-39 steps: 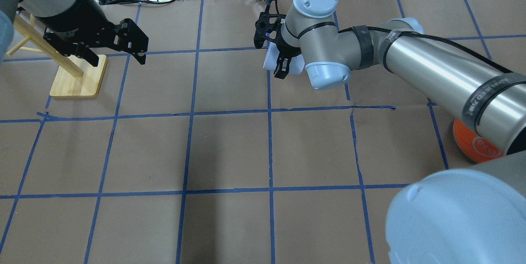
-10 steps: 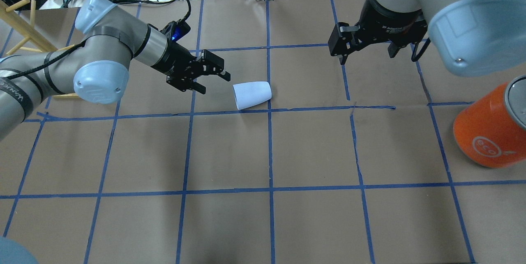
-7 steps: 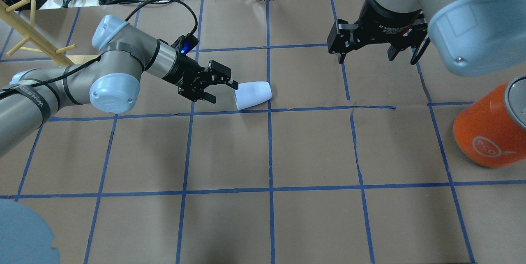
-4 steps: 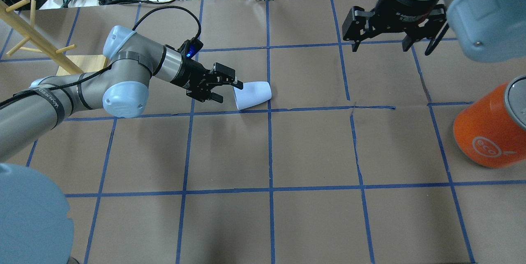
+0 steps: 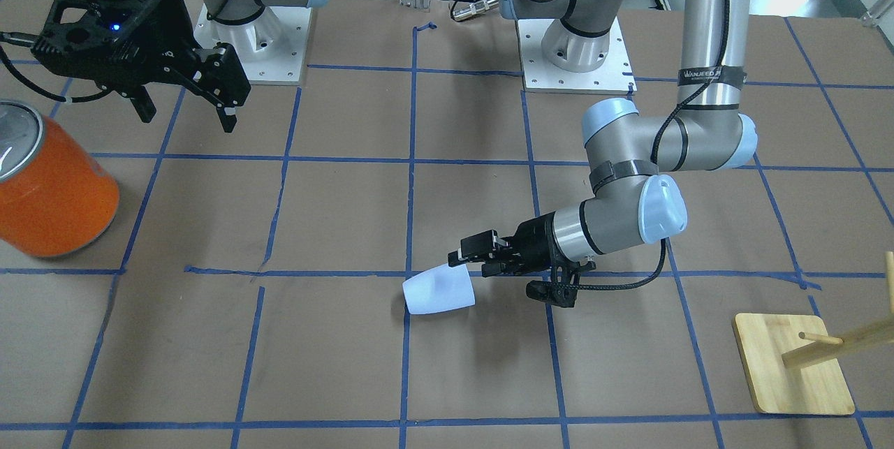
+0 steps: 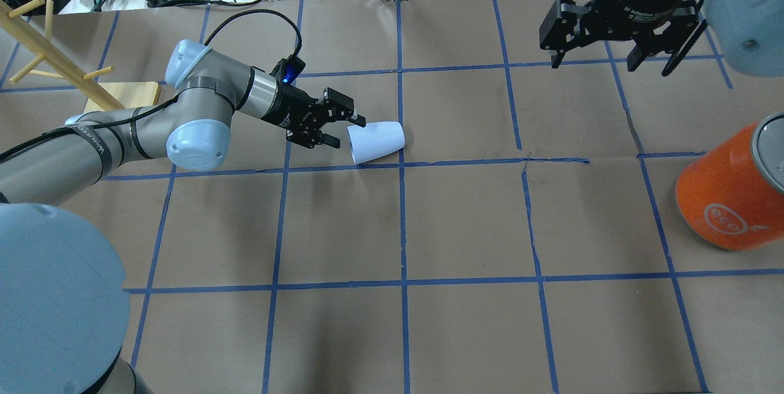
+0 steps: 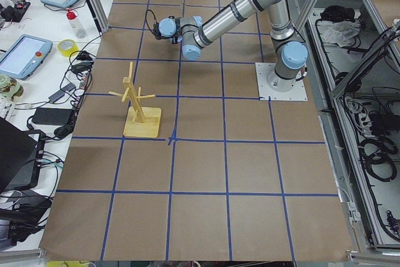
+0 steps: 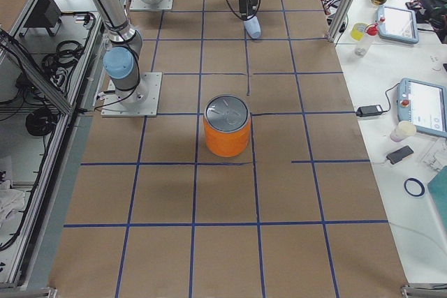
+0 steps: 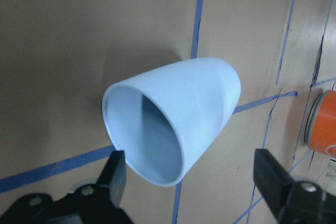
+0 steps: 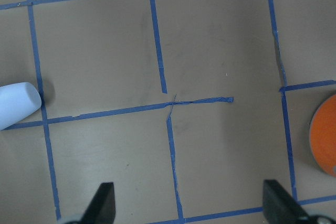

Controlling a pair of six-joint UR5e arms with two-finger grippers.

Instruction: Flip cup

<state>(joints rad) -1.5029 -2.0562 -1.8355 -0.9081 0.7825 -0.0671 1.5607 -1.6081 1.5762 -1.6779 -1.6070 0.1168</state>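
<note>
The cup (image 6: pixel 375 141) is a pale blue-white tumbler lying on its side on the brown paper, with its rim toward my left gripper. It also shows in the front view (image 5: pixel 438 290), the left wrist view (image 9: pixel 173 119) and the right wrist view (image 10: pixel 18 106). My left gripper (image 6: pixel 346 132) is open and low, with its fingertips at the cup's rim, one on each side. In the left wrist view the fingers (image 9: pixel 113 177) flank the open mouth. My right gripper (image 6: pixel 609 63) is open and empty, raised at the far right, away from the cup.
A large orange can (image 6: pixel 729 192) with a silver top stands at the right edge. A wooden peg stand (image 6: pixel 122 94) stands at the far left behind the left arm. Cables and devices lie beyond the table's far edge.
My left gripper has moved right, up to the cup's rim, still open. My right arm released the cup earlier and has drawn back to the far right. The cup lies still.
</note>
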